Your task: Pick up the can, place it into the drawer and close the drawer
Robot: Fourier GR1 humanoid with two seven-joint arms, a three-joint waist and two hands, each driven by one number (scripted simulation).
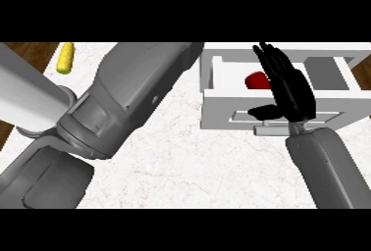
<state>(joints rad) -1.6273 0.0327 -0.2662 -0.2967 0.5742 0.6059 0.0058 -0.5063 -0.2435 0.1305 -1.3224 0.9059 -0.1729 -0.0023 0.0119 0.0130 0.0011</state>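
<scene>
Hovering over the open drawer (217,110), the right robot hand (293,98) keeps its fingers straight and apart, thumb out, gripping nothing, while the left forearm (123,98) slants across the pale marble worktop (188,162). The red can (252,81) lies inside the drawer, half hidden by the hand, so its long axis cannot be told.

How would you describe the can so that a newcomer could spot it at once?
Find the white drawer standing open at the counter's upper right. Inside it, partly behind the black right hand, lies the can: the only red thing in view.
</scene>
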